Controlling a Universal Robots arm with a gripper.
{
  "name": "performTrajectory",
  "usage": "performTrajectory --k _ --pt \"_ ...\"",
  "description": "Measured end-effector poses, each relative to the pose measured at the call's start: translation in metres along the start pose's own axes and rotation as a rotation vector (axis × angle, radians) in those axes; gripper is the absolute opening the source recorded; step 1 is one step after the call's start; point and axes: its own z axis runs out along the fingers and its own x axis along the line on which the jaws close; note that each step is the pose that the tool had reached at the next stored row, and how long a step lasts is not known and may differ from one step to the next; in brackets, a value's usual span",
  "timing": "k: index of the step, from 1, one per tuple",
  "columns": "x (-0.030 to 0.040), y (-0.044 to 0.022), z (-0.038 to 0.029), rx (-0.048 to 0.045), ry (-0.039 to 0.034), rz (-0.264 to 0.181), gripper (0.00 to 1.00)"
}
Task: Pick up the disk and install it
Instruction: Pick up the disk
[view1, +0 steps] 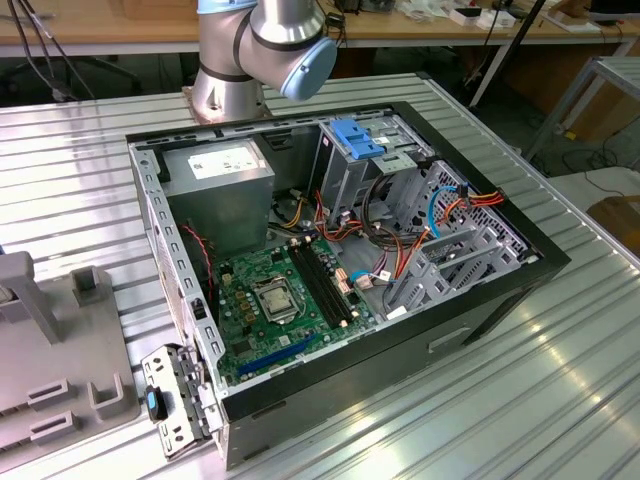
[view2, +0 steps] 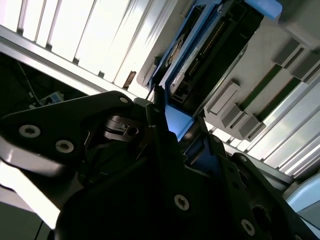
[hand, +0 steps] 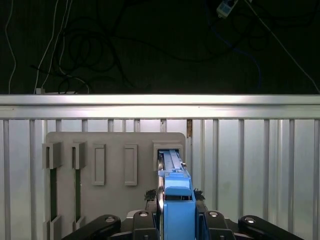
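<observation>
A: What is the pincer (hand: 178, 220) gripping?
B: It is clenching on the disk (hand: 172, 162), pressing its blue rail from both sides.
A: Where is the disk sitting?
B: It is standing on edge in a slot of the grey holder (hand: 115, 150), which is lying on the ribbed worktop (hand: 260, 165).

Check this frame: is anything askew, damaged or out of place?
Nothing stands out. The disk stands straight on edge in a slot of the grey holder, with the gripper at its blue end.
</observation>
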Motion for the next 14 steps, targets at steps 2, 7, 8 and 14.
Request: performTrajectory --k 2,7,8,14 --pt "0.0000 0.0000 -0.0011 -0.0006 0.0003 0.000 0.37" --pt "-0.0001 -0.0003 -0.0124 -0.0001 0.0001 0.000 0.37" --pt "-0.0002 -0.0003 -0.0169 -0.0001 0.0001 0.000 0.37" --pt "-0.0005 -0.0008 -0.0399 -0.0001 0.0000 0.000 0.37"
